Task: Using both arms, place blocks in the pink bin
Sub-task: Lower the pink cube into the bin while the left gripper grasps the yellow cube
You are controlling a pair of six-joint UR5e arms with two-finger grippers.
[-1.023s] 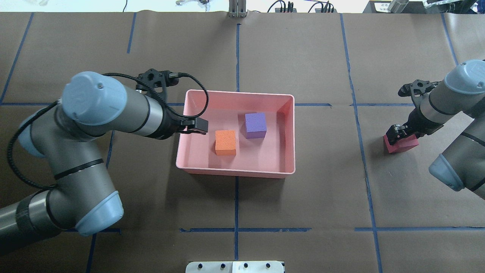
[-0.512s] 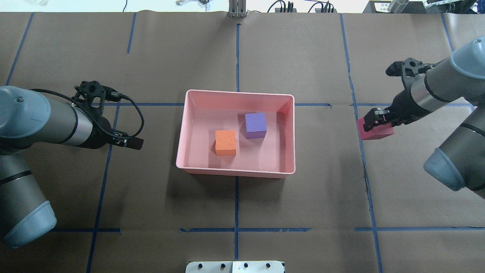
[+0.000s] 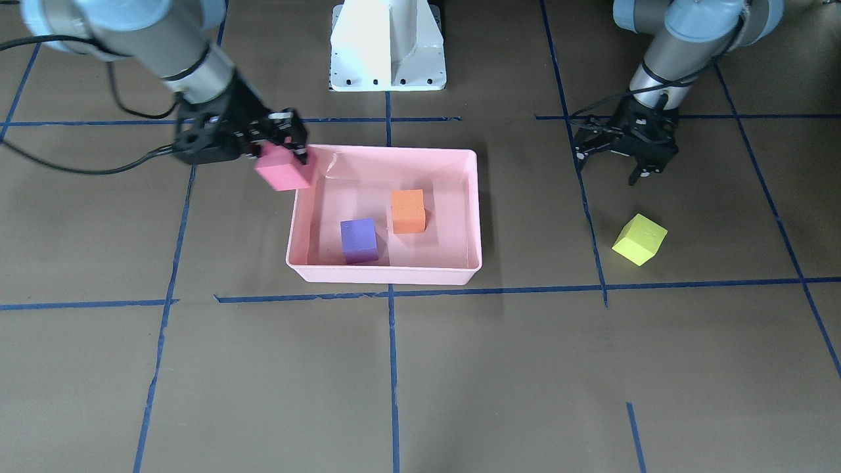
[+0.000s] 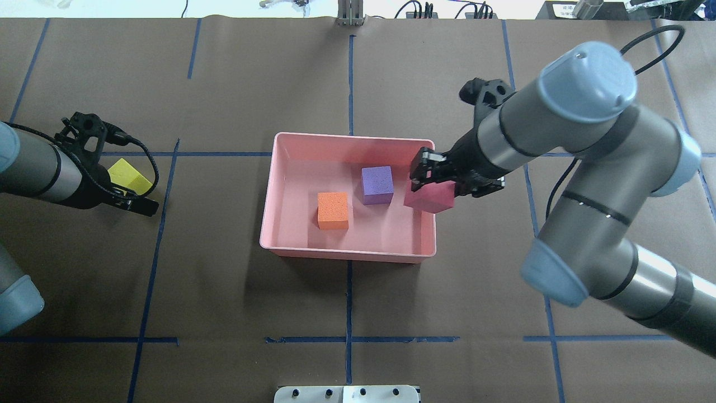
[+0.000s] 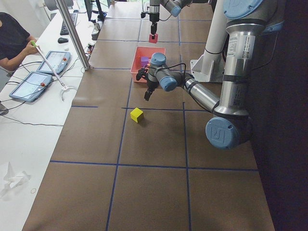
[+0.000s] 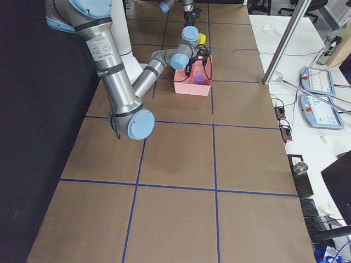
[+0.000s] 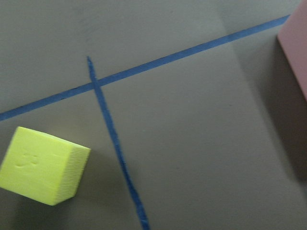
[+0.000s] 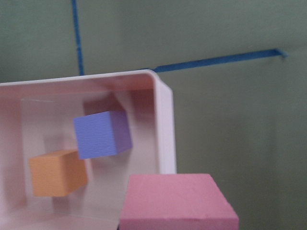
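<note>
The pink bin (image 4: 347, 254) (image 3: 381, 272) sits mid-table and holds the orange cube (image 4: 333, 210) (image 3: 407, 211) and the purple cube (image 4: 377, 184) (image 3: 359, 240). My right gripper (image 4: 436, 182) (image 3: 282, 148) is shut on the red-pink cube (image 4: 429, 198) (image 3: 282, 171) and holds it in the air over the bin's right rim. The right wrist view shows that cube (image 8: 177, 201) beside the rim (image 8: 165, 124). My left gripper (image 4: 134, 200) (image 3: 640, 167) is open and empty, hovering just beside the yellow-green cube (image 4: 130, 176) (image 3: 639, 239) (image 7: 43, 165) on the table.
The white pedestal base (image 3: 387, 46) stands behind the bin on the robot's side. Blue tape lines (image 4: 349, 296) cross the brown paper. An operator (image 5: 9, 38) sits at a side desk with tablets.
My right arm lifted the red-pink cube off the table and carried it left to the bin's right rim. My left arm drew back left from the bin to the yellow-green cube.
</note>
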